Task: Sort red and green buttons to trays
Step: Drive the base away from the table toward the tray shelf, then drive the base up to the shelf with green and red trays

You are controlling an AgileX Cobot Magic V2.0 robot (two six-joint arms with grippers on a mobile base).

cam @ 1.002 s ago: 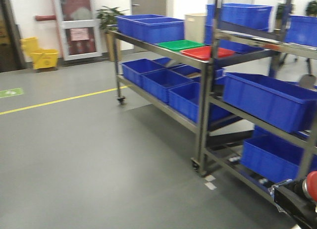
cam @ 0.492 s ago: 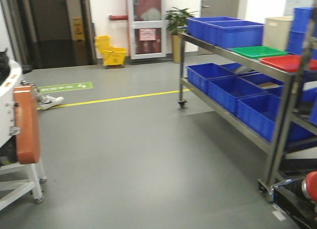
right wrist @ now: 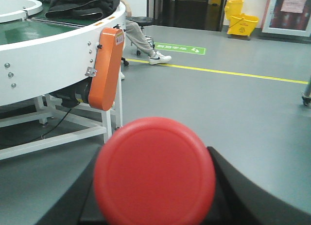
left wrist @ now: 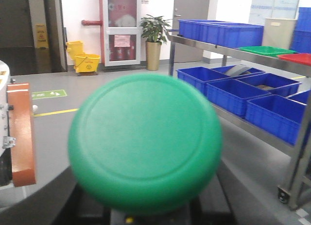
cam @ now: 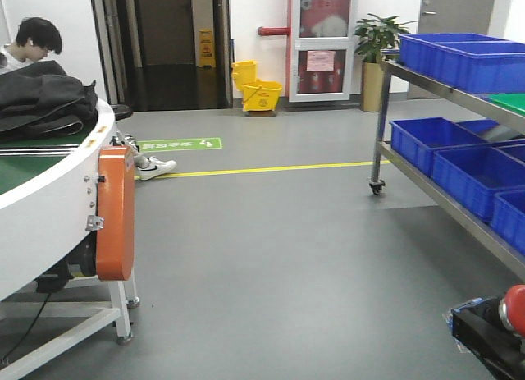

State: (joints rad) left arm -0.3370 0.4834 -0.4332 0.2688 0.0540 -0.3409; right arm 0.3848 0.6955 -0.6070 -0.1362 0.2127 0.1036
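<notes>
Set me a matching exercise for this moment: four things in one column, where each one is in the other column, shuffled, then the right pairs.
Things:
1. green button
2. red button
3. green tray
4. yellow mop bucket

Places:
A. on the floor by the far wall
B. on the top shelf of the steel rack
C. close up, filling the left wrist view
D. close up, low in the right wrist view

Pairs: 1-C, 2-D, 3-B, 4-A.
</notes>
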